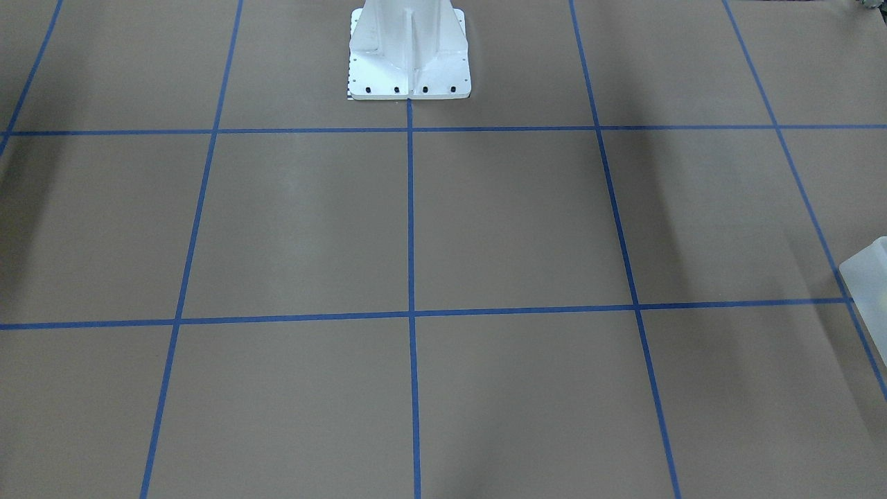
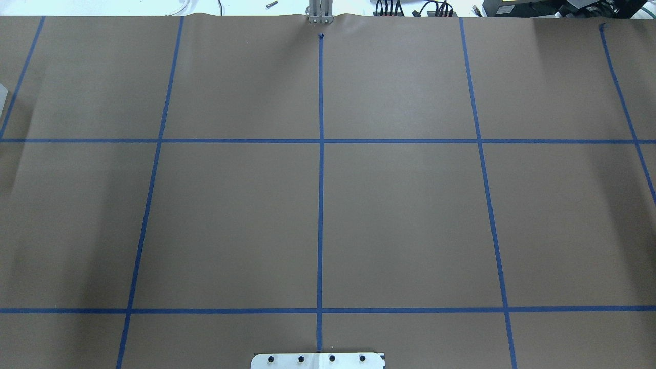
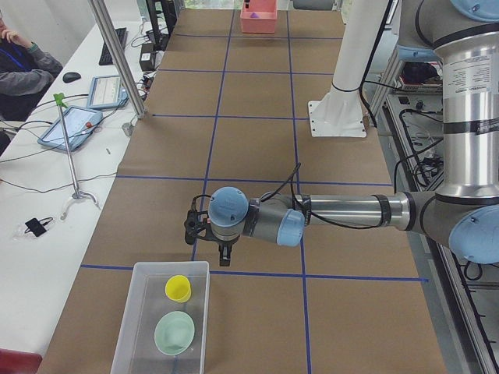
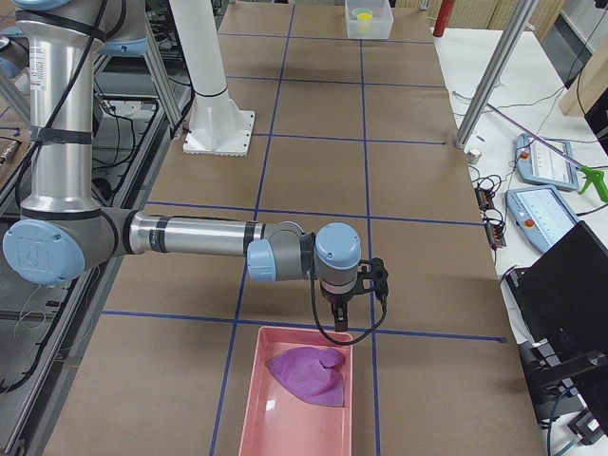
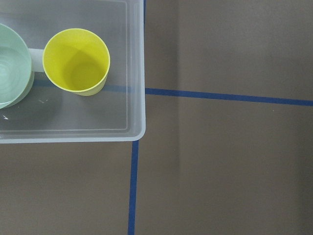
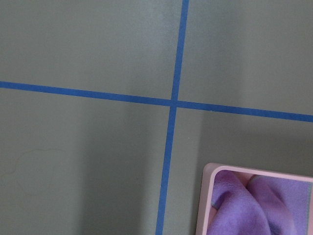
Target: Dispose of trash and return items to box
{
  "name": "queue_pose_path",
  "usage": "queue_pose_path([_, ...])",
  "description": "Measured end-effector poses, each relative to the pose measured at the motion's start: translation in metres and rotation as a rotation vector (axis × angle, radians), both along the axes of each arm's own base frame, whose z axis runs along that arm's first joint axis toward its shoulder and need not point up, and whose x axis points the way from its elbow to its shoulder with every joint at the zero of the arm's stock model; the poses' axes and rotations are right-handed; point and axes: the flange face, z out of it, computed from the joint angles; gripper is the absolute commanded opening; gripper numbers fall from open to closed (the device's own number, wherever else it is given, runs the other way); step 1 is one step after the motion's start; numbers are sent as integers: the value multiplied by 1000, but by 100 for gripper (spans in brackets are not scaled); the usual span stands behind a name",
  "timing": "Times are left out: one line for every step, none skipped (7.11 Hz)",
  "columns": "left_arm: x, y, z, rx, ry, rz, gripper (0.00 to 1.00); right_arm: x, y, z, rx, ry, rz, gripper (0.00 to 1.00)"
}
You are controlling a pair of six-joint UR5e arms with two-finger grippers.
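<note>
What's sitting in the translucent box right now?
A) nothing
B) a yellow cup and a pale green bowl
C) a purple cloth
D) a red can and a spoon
B: the left wrist view shows the yellow cup and the pale green bowl inside the box, while the purple cloth lies in the pink tray at the table's other end.

A robotics lab. The brown-papered surface (image 2: 230, 220) is squared off with blue tape (image 2: 320, 205). Beyond the left claw (image 3: 224, 259) stands a white bolted pedestal (image 3: 341, 105), and an industrial arm (image 3: 351, 210) reaches out behind it. Past that claw, away from the robot, a white bench (image 3: 39, 202) holds tablets (image 3: 72, 128), a keyboard (image 3: 107, 54) and cables beside a seated operator (image 3: 19, 62).
</note>
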Motion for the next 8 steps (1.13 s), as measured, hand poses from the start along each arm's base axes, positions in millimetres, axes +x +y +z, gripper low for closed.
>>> queue_pose_path([0, 1, -8, 15, -1, -1, 98, -1, 0, 0, -1, -5, -1, 100])
queue_pose_path([-1, 2, -15, 29, -11, -4, 98, -3, 0, 0, -1, -6, -7, 100])
queue_pose_path([-2, 2, -17, 36, -30, -9, 98, -7, -2, 0, 1, -4, -16, 100])
queue_pose_path([-2, 2, -17, 38, -42, -11, 98, -11, -4, -2, 6, -4, -25, 100])
queue_pose_path([-2, 4, -15, 35, -44, -10, 98, -15, -7, -4, 11, -3, -33, 100])
queue_pose_path([-2, 6, -13, 31, -47, -10, 98, -18, -9, -6, 15, -1, -39, 100])
queue_pose_path([-2, 6, -12, 28, -51, -10, 98, -20, -10, -7, 18, 0, -44, 100])
queue_pose_path([-2, 6, -11, 27, -53, -10, 98, -21, -10, -8, 19, 1, -46, 100])
